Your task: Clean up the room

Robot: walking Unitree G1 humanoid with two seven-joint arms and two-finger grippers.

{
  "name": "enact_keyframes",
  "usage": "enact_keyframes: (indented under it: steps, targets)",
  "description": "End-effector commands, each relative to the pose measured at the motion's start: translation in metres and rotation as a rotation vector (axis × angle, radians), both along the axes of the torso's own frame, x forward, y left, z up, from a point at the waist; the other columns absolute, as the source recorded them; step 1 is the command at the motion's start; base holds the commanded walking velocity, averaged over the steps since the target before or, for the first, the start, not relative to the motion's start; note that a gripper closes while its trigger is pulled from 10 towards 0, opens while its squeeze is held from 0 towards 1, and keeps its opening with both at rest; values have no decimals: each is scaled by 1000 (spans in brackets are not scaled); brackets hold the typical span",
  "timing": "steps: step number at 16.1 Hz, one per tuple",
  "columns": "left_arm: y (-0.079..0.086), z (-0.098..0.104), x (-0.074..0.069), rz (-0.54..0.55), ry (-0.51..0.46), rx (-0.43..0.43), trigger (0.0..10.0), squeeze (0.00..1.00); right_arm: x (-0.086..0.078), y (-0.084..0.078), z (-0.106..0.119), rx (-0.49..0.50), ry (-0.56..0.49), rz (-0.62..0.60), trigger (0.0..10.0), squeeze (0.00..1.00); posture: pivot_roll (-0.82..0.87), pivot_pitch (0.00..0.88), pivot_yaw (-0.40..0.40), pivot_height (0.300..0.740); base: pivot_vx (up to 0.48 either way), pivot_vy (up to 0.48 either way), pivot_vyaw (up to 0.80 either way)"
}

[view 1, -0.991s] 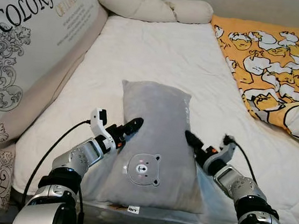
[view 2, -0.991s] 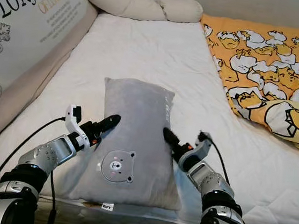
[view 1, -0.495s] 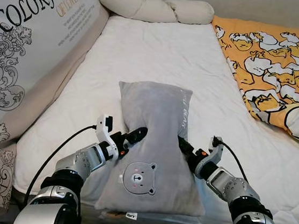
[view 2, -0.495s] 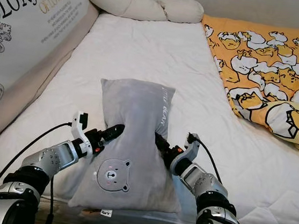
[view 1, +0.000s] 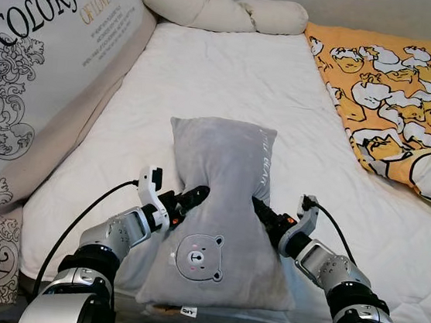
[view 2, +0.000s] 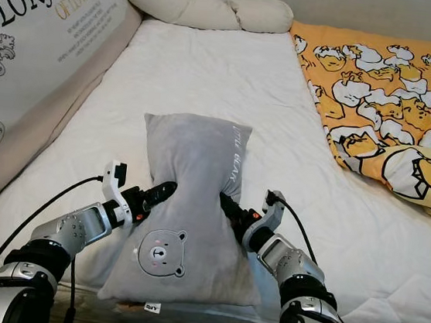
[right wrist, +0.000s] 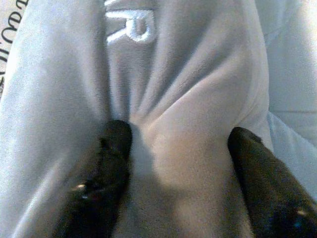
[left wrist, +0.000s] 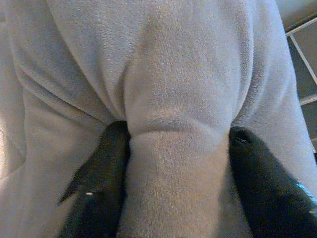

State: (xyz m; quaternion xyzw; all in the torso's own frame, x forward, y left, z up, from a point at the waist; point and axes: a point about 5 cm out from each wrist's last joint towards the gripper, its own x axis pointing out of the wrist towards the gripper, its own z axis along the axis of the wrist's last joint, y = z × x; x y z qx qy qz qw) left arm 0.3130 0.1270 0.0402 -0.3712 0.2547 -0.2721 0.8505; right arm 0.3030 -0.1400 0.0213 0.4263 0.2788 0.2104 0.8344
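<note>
The left gripper [view 1: 193, 198] presses into the left flank of the grey bear pillow [view 1: 226, 170], its two black fingers [left wrist: 101, 178] spread partly apart with a thick fold of the plush bunched between them; the right gripper [view 1: 263, 212] does the same on the opposite flank, its fingers [right wrist: 106, 163] likewise partly apart and clamped on a ridge of fabric beside the white embroidered lettering [right wrist: 126, 25]; between the two grips the pillow is pinched to a narrow waist, with an embroidered bear face [view 1: 195, 256] on the wider lower half and a small label [view 1: 188, 310] at its near edge; the pillow lies lengthwise on the white quilted mattress [view 1: 210, 75], close to the near edge of the bed; a large printed cushion [view 1: 40, 56] with black scrollwork and lettering leans along the robot's left; a cream bolster pillow [view 1: 217, 7] lies across the far end; an orange duck-print blanket [view 1: 394, 96] is heaped on the right, well apart from the grey pillow.
</note>
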Motion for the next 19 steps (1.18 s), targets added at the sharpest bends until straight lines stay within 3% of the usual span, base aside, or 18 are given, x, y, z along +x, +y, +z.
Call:
enact_keyframes:
  steps: [1, 7, 10, 12, 16, 19]
  targets:
    - [-15, -7, -6, -72, 42, 7, 0, 0, 1, 20, 2, 9, -3, 78, 0, 0, 42, 0, 21, 740, 0, 0, 0]
    - [-15, -6, -6, -85, 10, 32, 0, 0, 3, 24, 3, -13, -41, 85, 0, 0, 56, 0, 18, 740, 0, 0, 0]
    - [-13, 2, -1, -110, -105, 127, 0, 0, 10, 26, 11, -25, -96, 74, 0, 0, 55, 0, 23, 740, 0, 0, 0]
    - [-13, 22, 10, -78, -214, 151, 0, 0, 21, 31, 30, -13, -219, 84, 0, 0, 42, 0, 34, 740, 0, 0, 0]
    - [-17, 58, 22, -70, -370, 151, 0, 0, 35, 31, 58, 32, -353, 49, 0, 0, 26, 0, 48, 740, 0, 0, 0]
    - [-22, 84, 26, -34, -514, 231, 0, 0, 39, 22, 74, -38, -436, -8, 0, 0, 38, 0, 45, 740, 0, 0, 0]
